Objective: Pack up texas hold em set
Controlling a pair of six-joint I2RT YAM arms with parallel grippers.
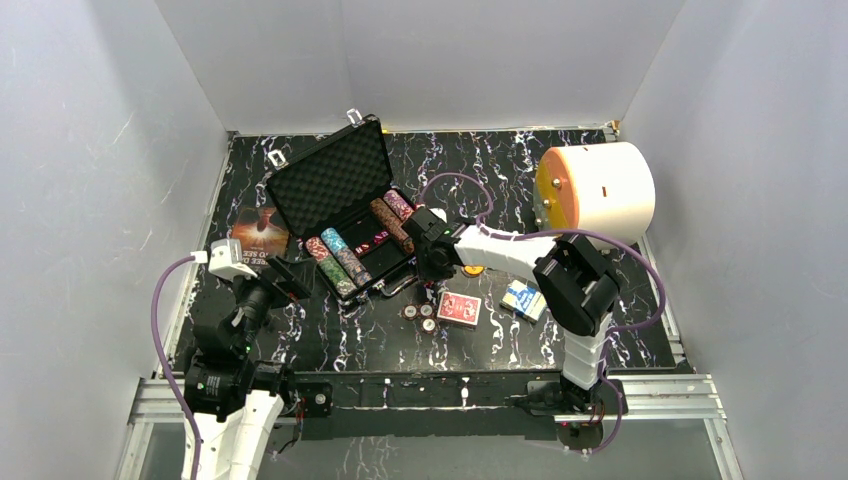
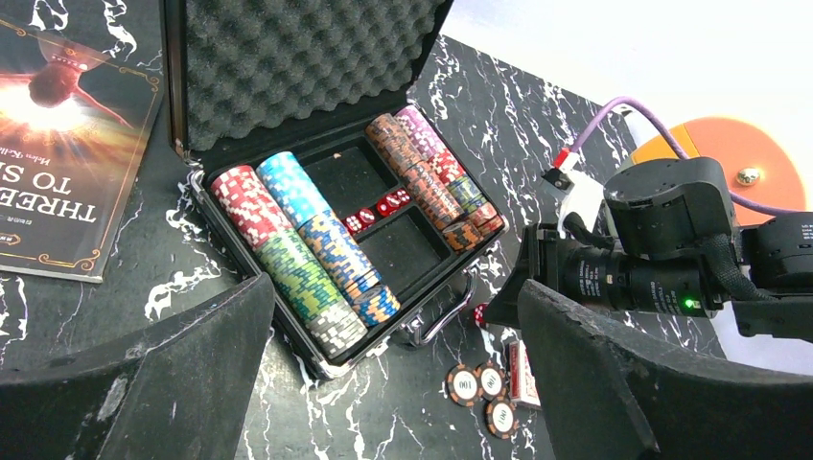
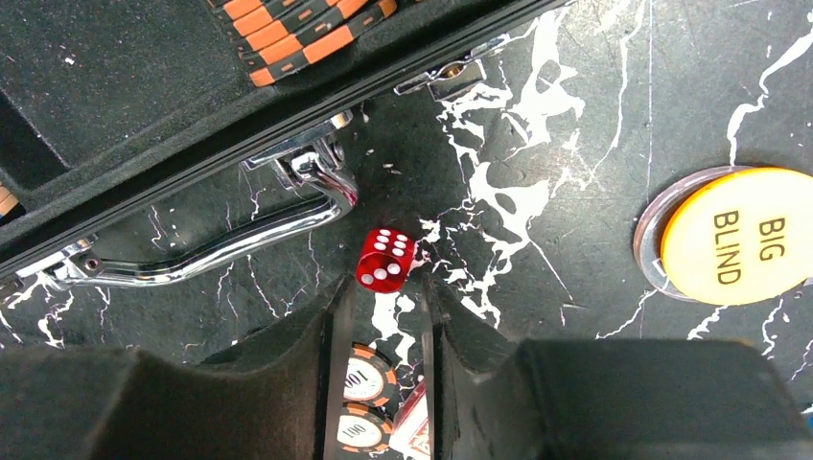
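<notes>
Black-and-white arms (image 1: 500, 245), looping purple cables (image 2: 614, 107), matte black left pincer (image 2: 393, 287).

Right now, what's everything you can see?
Case: one, black, open, centre.
Cased chips: many, mixed colours, both ends.
Cased dice: at least two, red, middle.
Die: one, red, by case handle.
Loose chips: three, dark-orange, before case.
Red deck: one, beside loose chips.
Blue deck: one, right of red deck.
Button: one, yellow, right of die.
Booklet: one, dark, left of case.
Cylinder: one, white-orange, back right.
Left gripper: black, open, facing case.
Right gripper: black, slightly open, at die.
</notes>
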